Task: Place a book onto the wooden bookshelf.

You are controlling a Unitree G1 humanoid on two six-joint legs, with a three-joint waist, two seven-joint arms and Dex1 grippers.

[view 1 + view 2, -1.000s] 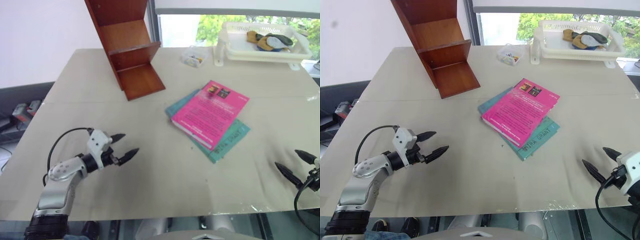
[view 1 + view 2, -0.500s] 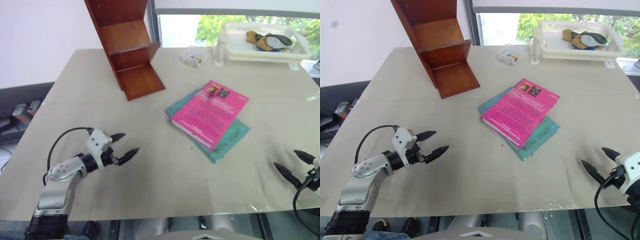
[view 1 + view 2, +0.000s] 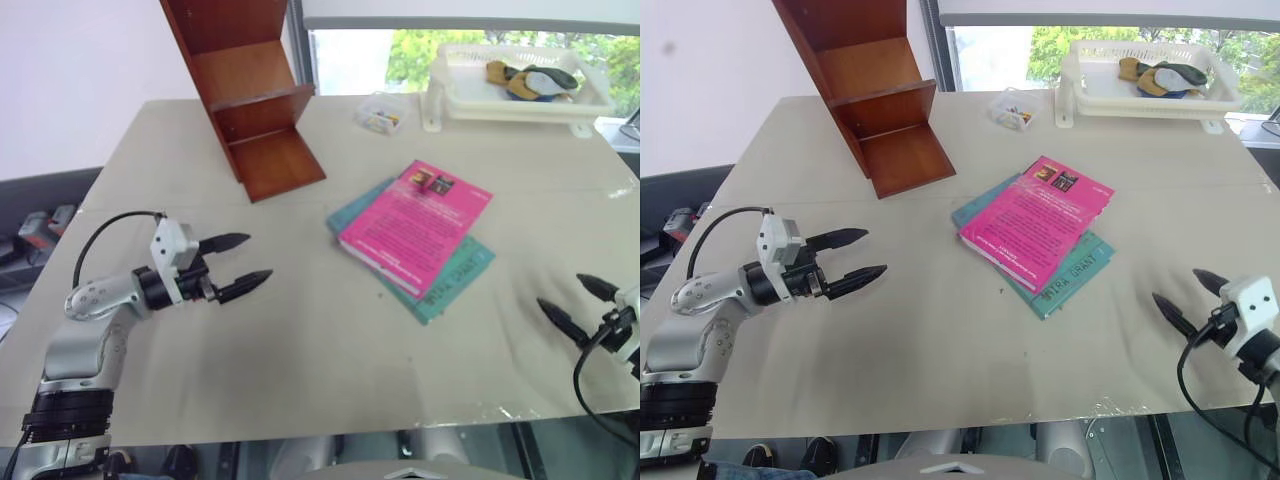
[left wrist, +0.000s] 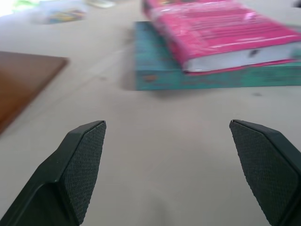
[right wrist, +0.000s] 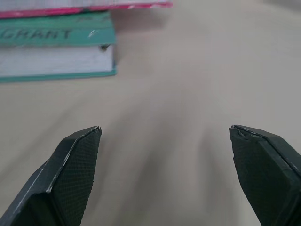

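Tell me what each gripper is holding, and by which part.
Nothing. The left gripper and right gripper are both open and empty; the pink book lies untouched on the teal book.

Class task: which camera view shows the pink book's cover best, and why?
The right eye view: the pink book lies cover-up, whole and unobstructed; the left eye view matches. The left wrist view shows its page edge; the right wrist view catches a pink sliver above the teal book.

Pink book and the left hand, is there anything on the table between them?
Nothing: in the left eye view bare table separates the open left hand from the pink book, which lies on a teal book.
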